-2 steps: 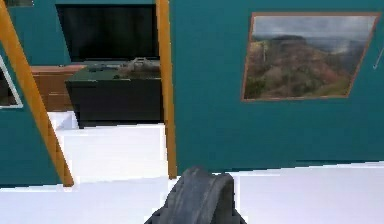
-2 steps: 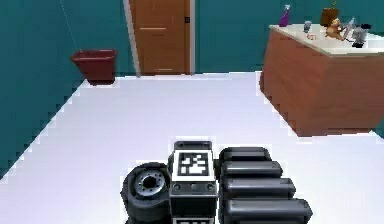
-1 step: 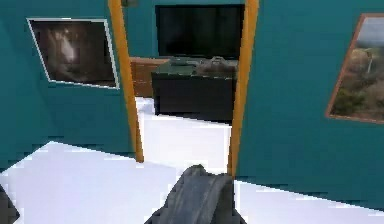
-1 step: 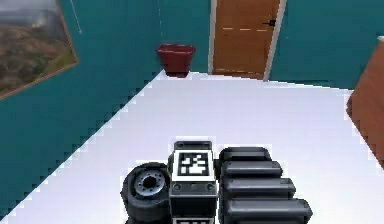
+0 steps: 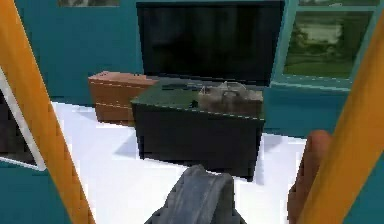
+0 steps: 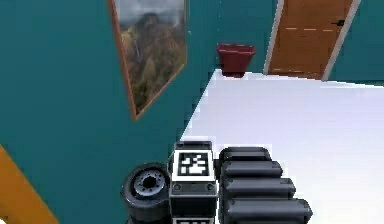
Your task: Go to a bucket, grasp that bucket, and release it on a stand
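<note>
A dark red tapered bucket (image 6: 236, 58) stands on the white floor against the teal wall, far out in the arm side view, just left of a wooden door. A dark green-black stand (image 5: 190, 135) sits ahead in the forward view, with a large black TV (image 5: 210, 40) and a grey-brown lump (image 5: 225, 97) on its top. At the arm side view's bottom edge the drawn-in arm (image 6: 255, 185) shows beside a white marked square (image 6: 193, 165). Left of that is the gripper's dark round body (image 6: 150, 188); its far end is hidden, so I cannot tell whether it holds anything.
A wooden dresser (image 5: 118, 95) stands left of the stand, and a brown chair (image 5: 312, 175) sits at the forward view's right. Orange frame posts (image 5: 40, 110) flank that view. A grey rounded shape (image 5: 197, 195) lies low in its middle. A framed landscape (image 6: 150, 50) hangs on the teal wall. White floor stretches toward the door (image 6: 312, 35).
</note>
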